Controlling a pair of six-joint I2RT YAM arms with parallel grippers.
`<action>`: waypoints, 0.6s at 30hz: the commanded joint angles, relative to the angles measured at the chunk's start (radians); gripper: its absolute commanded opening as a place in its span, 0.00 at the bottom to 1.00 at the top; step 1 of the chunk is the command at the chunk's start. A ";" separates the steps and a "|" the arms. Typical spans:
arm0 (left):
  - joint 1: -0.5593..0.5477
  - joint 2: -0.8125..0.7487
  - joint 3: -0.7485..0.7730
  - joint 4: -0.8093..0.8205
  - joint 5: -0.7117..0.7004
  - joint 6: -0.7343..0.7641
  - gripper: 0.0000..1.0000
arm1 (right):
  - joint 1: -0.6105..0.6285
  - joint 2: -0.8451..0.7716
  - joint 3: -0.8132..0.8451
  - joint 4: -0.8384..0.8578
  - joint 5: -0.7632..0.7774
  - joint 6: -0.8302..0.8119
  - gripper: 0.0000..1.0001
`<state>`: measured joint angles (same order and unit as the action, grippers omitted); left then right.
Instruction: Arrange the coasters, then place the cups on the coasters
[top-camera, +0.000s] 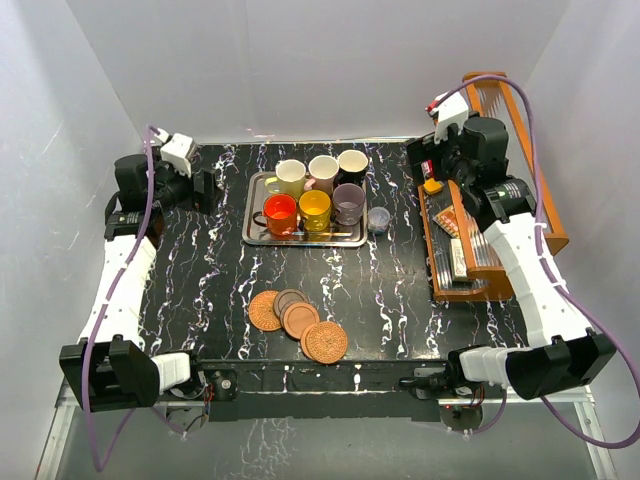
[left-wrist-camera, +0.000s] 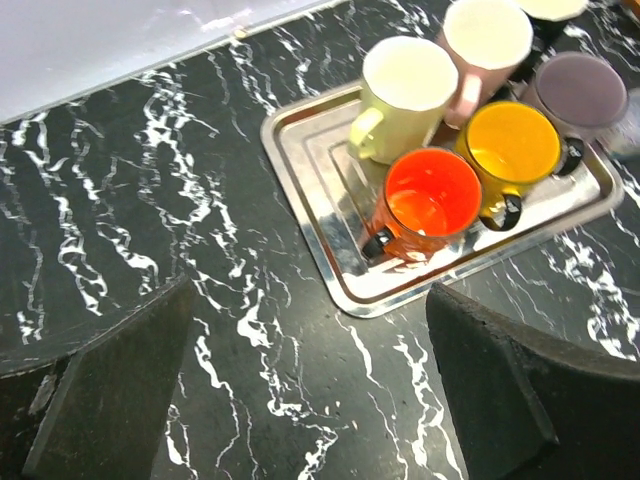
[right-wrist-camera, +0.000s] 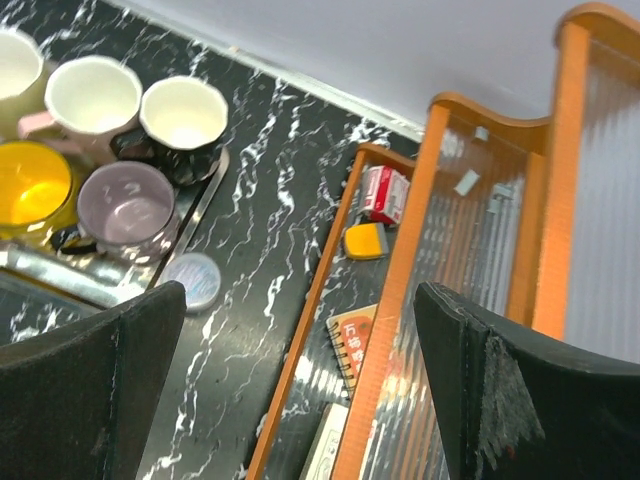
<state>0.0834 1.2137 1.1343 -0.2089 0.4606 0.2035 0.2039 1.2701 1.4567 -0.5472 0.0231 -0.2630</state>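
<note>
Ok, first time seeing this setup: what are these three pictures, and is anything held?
Two robot arms are bolted at the table's near edge. The overhead picture looks down from behind them; the other two come from wrist cameras, their dark fingers at the bottom. The left gripper and right gripper are open, holding nothing. On the black table, a steel tray carries six mugs, a small jar beside it; overlapping brown coasters lie nearer the arms, a wooden rack at right.

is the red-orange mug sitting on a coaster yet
No, the red-orange mug stands in the steel tray; the coasters lie bunched elsewhere, nearer the arms' bases.
</note>
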 joint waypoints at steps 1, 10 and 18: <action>-0.005 -0.032 -0.030 -0.080 0.155 0.111 0.99 | 0.026 0.020 0.039 -0.073 -0.097 -0.068 0.98; -0.050 -0.005 -0.067 -0.354 0.305 0.419 0.99 | 0.061 0.102 0.002 -0.102 -0.328 -0.099 0.98; -0.163 0.053 -0.103 -0.527 0.294 0.623 0.99 | 0.060 0.106 -0.180 0.057 -0.463 -0.078 0.98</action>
<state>-0.0196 1.2392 1.0565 -0.6121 0.7166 0.6754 0.2623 1.3918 1.3457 -0.6239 -0.3485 -0.3424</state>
